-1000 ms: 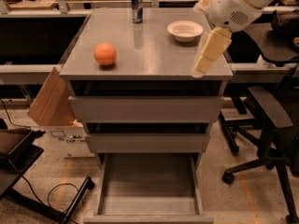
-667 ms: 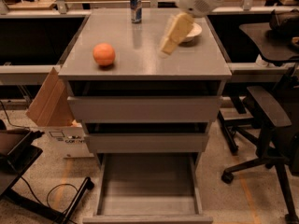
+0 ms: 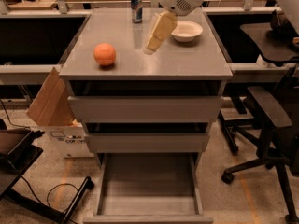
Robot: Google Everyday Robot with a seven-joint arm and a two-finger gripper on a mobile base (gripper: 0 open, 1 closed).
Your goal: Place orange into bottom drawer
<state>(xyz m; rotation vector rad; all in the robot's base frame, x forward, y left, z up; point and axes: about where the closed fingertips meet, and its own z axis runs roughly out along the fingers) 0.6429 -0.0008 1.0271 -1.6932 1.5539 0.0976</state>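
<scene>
Mostly the arm is lost past the top edge, and the bottom drawer, pulled out at 6 o'clock under the cabinet, has its front cut by the lower edge. A cardboard box leans beside the cabinet at 9 o'clock. On the grey worktop the orange rests at 9 o'clock, apart from everything else. A can stands at 12 o'clock. The end effector hangs over the worktop's middle, slanting toward 7 o'clock. How far open it is I cannot tell, and nothing shows in its hold. A white bowl sits at 2 o'clock, its left rim partly behind it.
</scene>
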